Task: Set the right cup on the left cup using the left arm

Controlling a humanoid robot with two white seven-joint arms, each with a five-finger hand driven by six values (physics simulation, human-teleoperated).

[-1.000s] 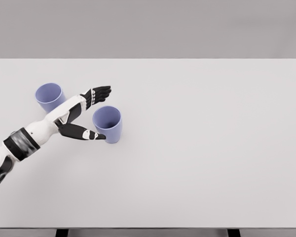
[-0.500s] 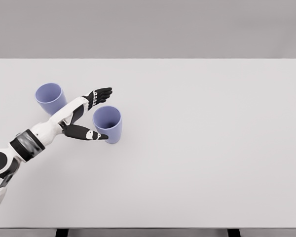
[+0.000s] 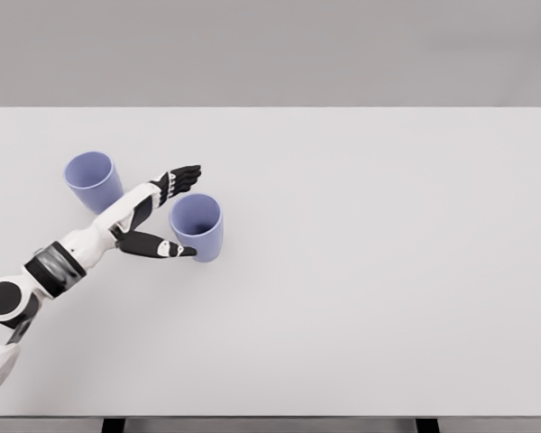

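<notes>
White table (image 3: 361,271) w/ two upright lavender cups, left cup (image 3: 92,178) & right cup (image 3: 197,225) (both empty), left hand (image 3: 158,212) spread around latter.

table (image 3: 361,271): white | left cup (image 3: 91,179) | right cup (image 3: 197,226), apparently upright

Two lavender cups are seen upright, mouths open, well apart. Right cup (image 3: 197,226) is placed mid-left on the tabletop; left cup (image 3: 92,179) is placed farther back, near the left edge.

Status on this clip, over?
Left hand open around right cup, not gripping. Left cup upright, apart. Right arm out of view. Hand and wrist between the cups.
</notes>
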